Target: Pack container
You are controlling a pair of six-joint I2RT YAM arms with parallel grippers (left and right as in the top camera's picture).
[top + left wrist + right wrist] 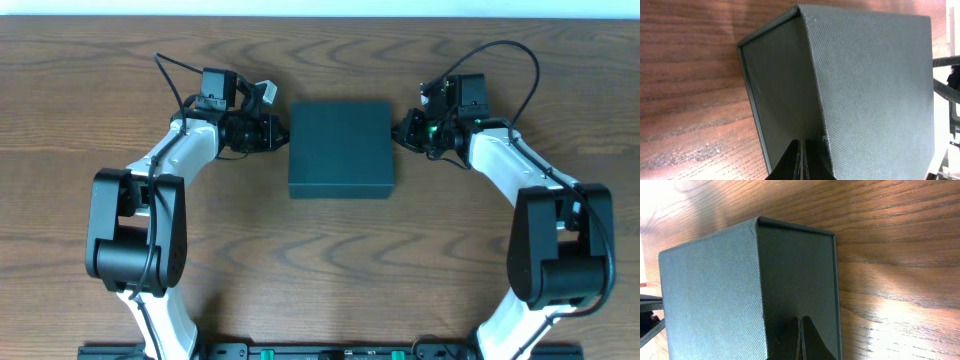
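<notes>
Wood-grain desk [330,270] fills the overhead view, with a pale strip along the top edge of the frame. Two arms come up from the bottom edge: left arm [135,230] on the left side of the frame, right arm [560,240] on the right, both with elbows bent and forearms angled in toward the centre. The container [340,148] sits flat on the desk just above frame centre, between the two wrists. It's dark teal-black with a woven matte finish and square corners, lid down and flush, edges roughly parallel to the frame edges. Left hand [278,132] is at the upper part of the container's left wall, right hand [400,130] at the upper part of its right wall, roughly opposite each other. Left wrist view: fingers [790,162] are pressed together with only a hairline seam between them and nothing clamped, tips right up against the wall close to a vertical corner. Right wrist view: same, fingers [810,340] closed on each other and gripping nothing, tips against the opposite wall. Can't tell whether the tips actually touch the fabric or sit just off it. Each wrist view catches the other arm's dark hardware past the far side of the container.
</notes>
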